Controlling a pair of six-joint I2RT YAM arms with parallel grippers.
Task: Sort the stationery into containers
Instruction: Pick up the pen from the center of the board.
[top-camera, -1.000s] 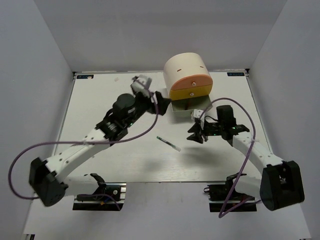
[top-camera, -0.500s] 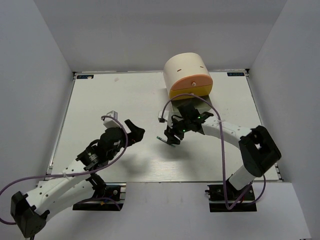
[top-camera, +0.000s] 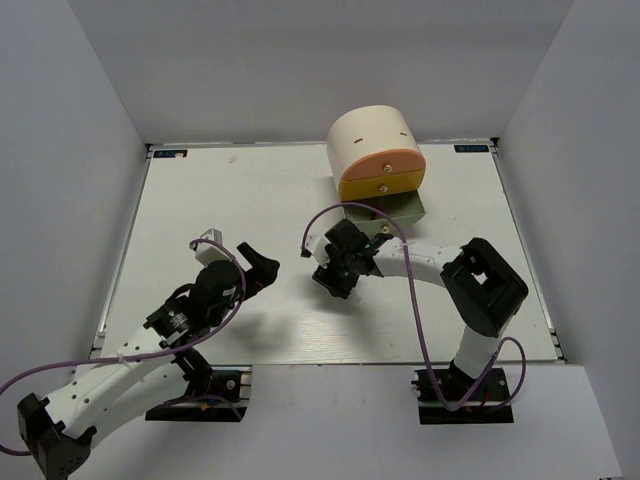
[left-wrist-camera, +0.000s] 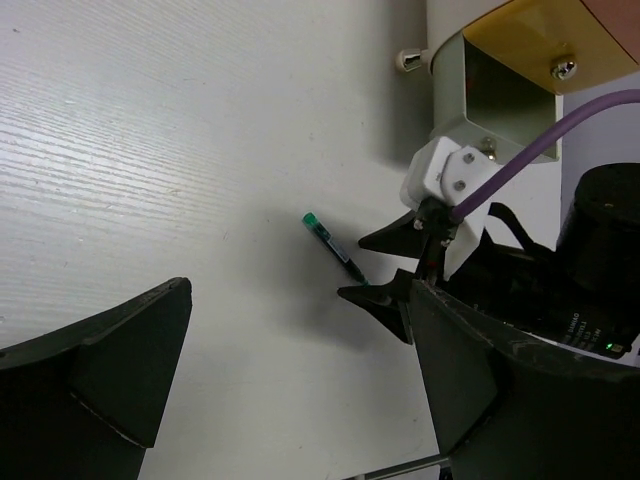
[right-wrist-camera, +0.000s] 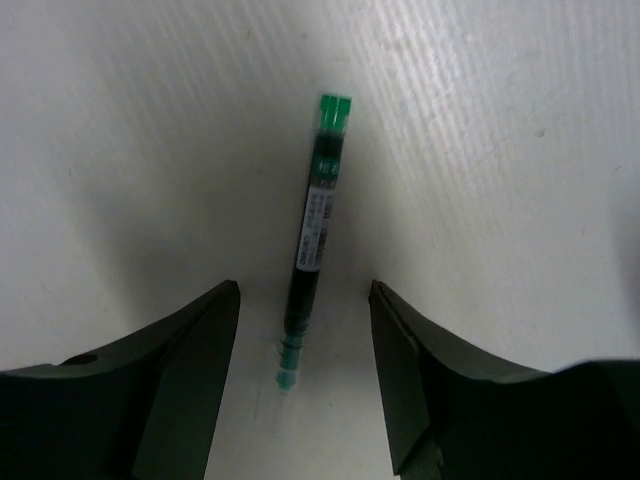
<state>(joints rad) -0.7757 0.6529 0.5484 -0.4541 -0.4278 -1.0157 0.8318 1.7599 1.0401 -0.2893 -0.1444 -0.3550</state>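
Pen: thin clear green-tipped pen (right-wrist-camera: 312, 225), lengthwise between right fingers (right-wrist-camera: 180, 385).
Right fingers: apart, not touching.
Left fingers (left-wrist-camera: 110, 370): apart, farther.

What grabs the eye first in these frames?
The right gripper sits low at mid-table, jaws open on either side of a thin green-ended pen that lies flat between them. At the far edge, the cream organiser has its pale green bottom drawer pulled out. The left gripper hangs open to the left of the pen, holding nothing.
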